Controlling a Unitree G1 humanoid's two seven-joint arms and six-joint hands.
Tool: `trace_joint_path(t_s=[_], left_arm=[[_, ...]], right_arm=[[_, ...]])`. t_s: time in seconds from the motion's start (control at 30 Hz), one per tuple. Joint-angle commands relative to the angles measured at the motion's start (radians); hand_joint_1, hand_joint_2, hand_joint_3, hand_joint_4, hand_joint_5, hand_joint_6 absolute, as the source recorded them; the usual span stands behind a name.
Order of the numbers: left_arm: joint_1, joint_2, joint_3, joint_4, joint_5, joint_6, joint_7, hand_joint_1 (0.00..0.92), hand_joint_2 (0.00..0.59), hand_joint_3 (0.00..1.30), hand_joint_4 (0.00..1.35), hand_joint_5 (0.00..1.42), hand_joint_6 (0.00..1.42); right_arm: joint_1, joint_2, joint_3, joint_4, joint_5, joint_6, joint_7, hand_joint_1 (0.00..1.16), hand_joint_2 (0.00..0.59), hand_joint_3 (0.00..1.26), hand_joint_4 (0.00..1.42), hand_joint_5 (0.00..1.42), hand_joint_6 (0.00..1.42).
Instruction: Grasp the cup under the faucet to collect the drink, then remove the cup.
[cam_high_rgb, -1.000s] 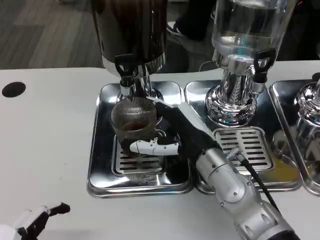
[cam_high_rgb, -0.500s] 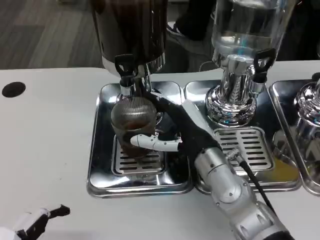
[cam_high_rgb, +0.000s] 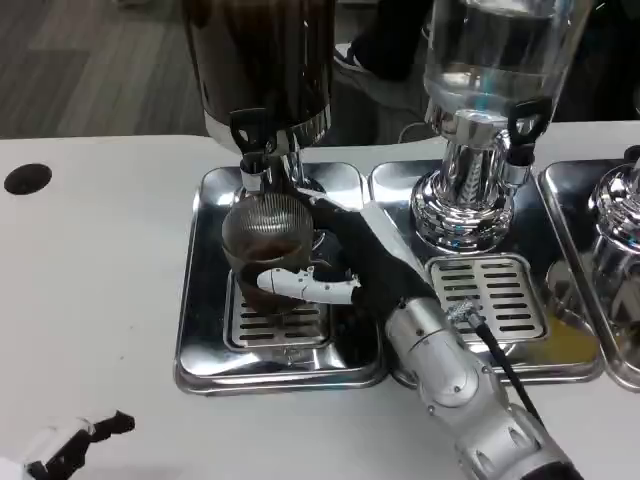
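The right arm (cam_high_rgb: 455, 385) is silver metal w/ rounded, ribbed segments, shiny like brushed aluminium. A thin black cable (cam_high_rgb: 505, 370) runs along its outer side, w/ a small grey connector near the wrist. The right hand (cam_high_rgb: 345, 262) has mostly black body w/ a white strip on the back, and one white finger (cam_high_rgb: 300, 287) w/ dark tip. The left hand (cam_high_rgb: 65, 445), bottom-left corner, is white w/ black finger parts.

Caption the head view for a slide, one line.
Right hand grips the ribbed glass cup under the dark dispenser's faucet, brown drink inside, above the steel drip tray.
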Motion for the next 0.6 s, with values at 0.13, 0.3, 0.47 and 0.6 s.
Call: trace_joint_path(t_s=[0.13, 0.3, 0.47, 0.6], left_arm=[[0.001, 0.013, 0.017, 0.009, -0.025, -0.010, -0.032, 0.000, 0.081, 0.40, 0.36, 0.44, 0.56], [-0.001, 0.010, 0.022, 0.010, -0.028, -0.014, -0.039, 0.000, 0.081, 0.40, 0.36, 0.44, 0.56], [-0.002, 0.008, 0.023, 0.011, -0.028, -0.016, -0.041, 0.000, 0.083, 0.40, 0.36, 0.44, 0.56], [-0.002, 0.006, 0.025, 0.011, -0.028, -0.019, -0.042, 0.000, 0.085, 0.40, 0.36, 0.44, 0.56]], right_arm=[[-0.010, -0.003, -0.015, 0.011, 0.027, -0.039, 0.009, 0.70, 0.100, 0.27, 0.27, 0.23, 0.07], [-0.012, -0.007, -0.023, 0.021, 0.043, -0.053, 0.026, 0.70, 0.094, 0.30, 0.31, 0.27, 0.09], [-0.015, -0.012, -0.032, 0.038, 0.060, -0.073, 0.045, 0.70, 0.097, 0.31, 0.32, 0.27, 0.09], [-0.018, -0.012, -0.040, 0.055, 0.070, -0.093, 0.057, 0.70, 0.094, 0.31, 0.32, 0.28, 0.11]])
